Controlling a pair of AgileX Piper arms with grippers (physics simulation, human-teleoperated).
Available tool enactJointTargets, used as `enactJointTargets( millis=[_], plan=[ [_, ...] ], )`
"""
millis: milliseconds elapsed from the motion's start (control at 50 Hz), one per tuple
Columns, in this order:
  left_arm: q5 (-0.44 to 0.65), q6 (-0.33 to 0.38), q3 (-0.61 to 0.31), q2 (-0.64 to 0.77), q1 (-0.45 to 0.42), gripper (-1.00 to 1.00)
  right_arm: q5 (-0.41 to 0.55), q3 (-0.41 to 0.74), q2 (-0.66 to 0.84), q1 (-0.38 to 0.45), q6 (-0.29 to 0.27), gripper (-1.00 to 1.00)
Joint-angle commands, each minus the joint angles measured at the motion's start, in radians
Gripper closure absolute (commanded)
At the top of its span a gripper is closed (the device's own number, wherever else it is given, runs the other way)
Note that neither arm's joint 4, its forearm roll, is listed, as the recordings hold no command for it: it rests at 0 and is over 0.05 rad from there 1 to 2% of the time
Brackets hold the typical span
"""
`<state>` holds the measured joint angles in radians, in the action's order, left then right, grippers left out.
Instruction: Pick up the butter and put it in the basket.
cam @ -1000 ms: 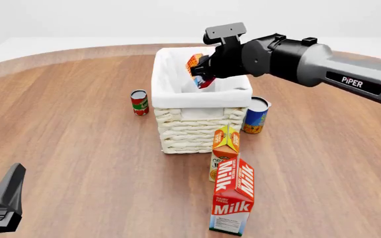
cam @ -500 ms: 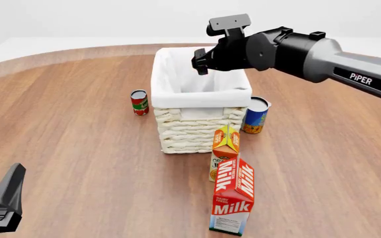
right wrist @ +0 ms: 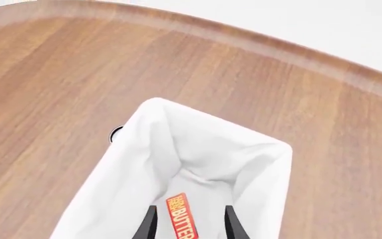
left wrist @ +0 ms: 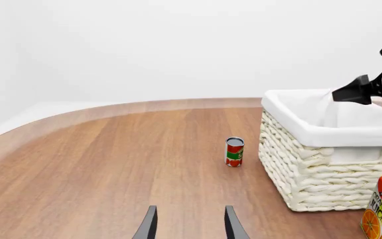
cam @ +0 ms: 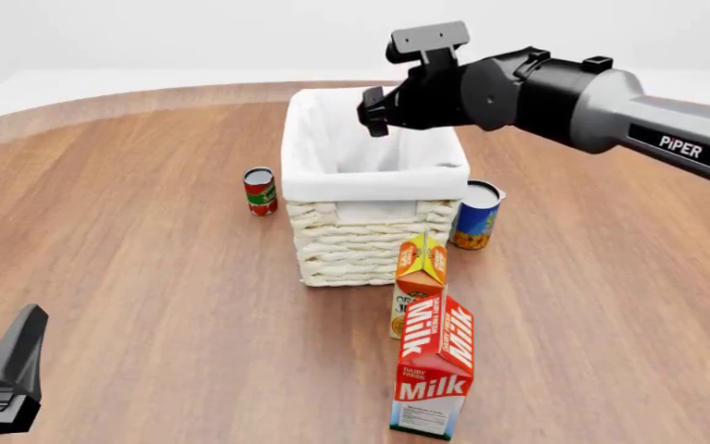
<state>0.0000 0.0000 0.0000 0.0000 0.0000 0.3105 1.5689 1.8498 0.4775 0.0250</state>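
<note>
My right gripper (cam: pixel 375 113) is hanging over the far end of the basket (cam: pixel 373 237), in the upper middle of the front view, with its fingers parted and nothing between them; in the right wrist view the two dark fingertips (right wrist: pixel 149 226) are standing apart at the bottom edge of the frame, and I am looking straight down into the white cloth lining. The butter (right wrist: pixel 182 220) is lying inside the basket on the lining, its yellow lettering showing between and beyond the fingertips, clear of both of them. In the front view I cannot see the butter at all, since the basket wall is hiding it. My left gripper (left wrist: pixel 189 224) is sitting low at the bottom of the left wrist view, fingers spread and empty, pointing across bare wood toward a small red and green can (cam: pixel 260 191) that is standing upright just left of the basket. On the basket's right side a blue and yellow can (cam: pixel 476 215) is standing close against the wicker. Nearer to me, in the lower middle of the front view, an orange juice carton (cam: pixel 420 283) is standing just in front of the basket's near wall, and a tall red and white milk carton (cam: pixel 435 367) is standing just in front of that. All of it is resting on the wooden table (cam: pixel 133 277).
</note>
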Motion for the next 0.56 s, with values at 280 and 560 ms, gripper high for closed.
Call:
enactJointTargets(
  millis=[280, 560],
  plan=[
    [0.000, 0.000, 0.000, 0.000, 0.000, -1.00, -0.050, -0.061, -0.097, 0.049, 0.031, -1.00],
    [0.000, 0.000, 0.000, 0.000, 0.000, -1.00, -0.175, -0.204, -0.263, 0.132, 0.068, -1.00]
  ],
)
